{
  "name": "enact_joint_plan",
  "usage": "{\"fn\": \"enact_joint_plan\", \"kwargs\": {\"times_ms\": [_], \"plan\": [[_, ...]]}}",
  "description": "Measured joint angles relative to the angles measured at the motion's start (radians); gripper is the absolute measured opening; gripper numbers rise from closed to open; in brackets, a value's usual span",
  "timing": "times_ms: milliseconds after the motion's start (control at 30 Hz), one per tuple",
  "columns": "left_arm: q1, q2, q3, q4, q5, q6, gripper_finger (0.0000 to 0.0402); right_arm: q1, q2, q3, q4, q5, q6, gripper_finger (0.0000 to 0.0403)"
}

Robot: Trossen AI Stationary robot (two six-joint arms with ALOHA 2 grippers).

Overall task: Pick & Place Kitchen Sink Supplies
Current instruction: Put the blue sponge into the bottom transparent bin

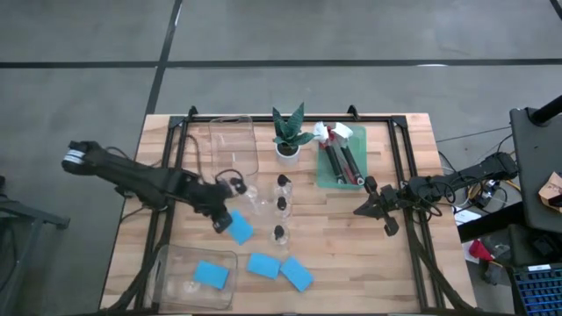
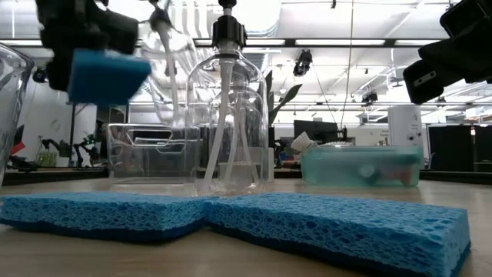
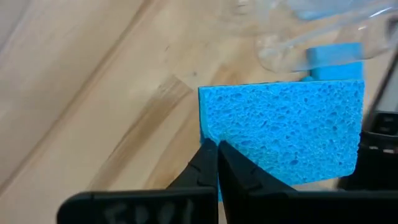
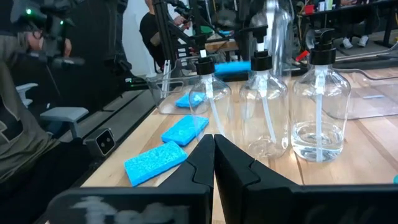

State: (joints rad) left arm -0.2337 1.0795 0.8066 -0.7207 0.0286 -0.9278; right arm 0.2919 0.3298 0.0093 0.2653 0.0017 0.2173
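Observation:
My left gripper (image 1: 224, 221) is shut on a bright blue sponge (image 1: 240, 228), held above the table left of the clear bottles (image 1: 282, 204). The low view shows the sponge (image 2: 104, 75) in the air. Two more blue sponges (image 1: 263, 264) (image 1: 297, 273) lie flat on the wood near the front. Another sponge (image 1: 211, 274) lies in the clear tray (image 1: 162, 263) at the front left. The brushes (image 1: 342, 158) lie in a green tray. My right gripper (image 1: 362, 211) is shut and empty, right of the bottles. My left gripper holds the sponge at one edge, near a corner (image 3: 208, 134), pinched between its two fingers (image 3: 202, 165), which stand almost closed. The fingers come down at a slant from the table's left. The sponge is lifted clear of the table, its broad face (image 3: 286, 130) showing past the fingers.
A second clear tray (image 1: 233, 145) stands at the far side. A green potted plant (image 1: 288, 136) stands beside the green tray (image 1: 329, 180). Several clear pump bottles (image 4: 267, 106) stand in the middle of the table. A person shows in the room beyond (image 4: 18, 124).

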Motion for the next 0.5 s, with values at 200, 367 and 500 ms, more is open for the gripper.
{"fn": "enact_joint_plan", "kwargs": {"times_ms": [200, 367, 500], "plan": [[-0.008, -0.1, -0.017, -0.045, 0.0, -0.02, 0.0, 0.0, 0.0, 0.0, 0.0, 0.0, 0.0, 0.0008], [-0.008, -0.06, -0.038, -0.03, -0.031, -0.01, 0.0, 0.0, 0.0, 0.0, 0.0, 0.0, 0.0, 0.0008], [-0.008, -0.003, -0.072, 0.057, -0.043, 0.006, 0.0, 0.0, 0.0, 0.0, 0.0, 0.0, 0.0, 0.0008]]}}
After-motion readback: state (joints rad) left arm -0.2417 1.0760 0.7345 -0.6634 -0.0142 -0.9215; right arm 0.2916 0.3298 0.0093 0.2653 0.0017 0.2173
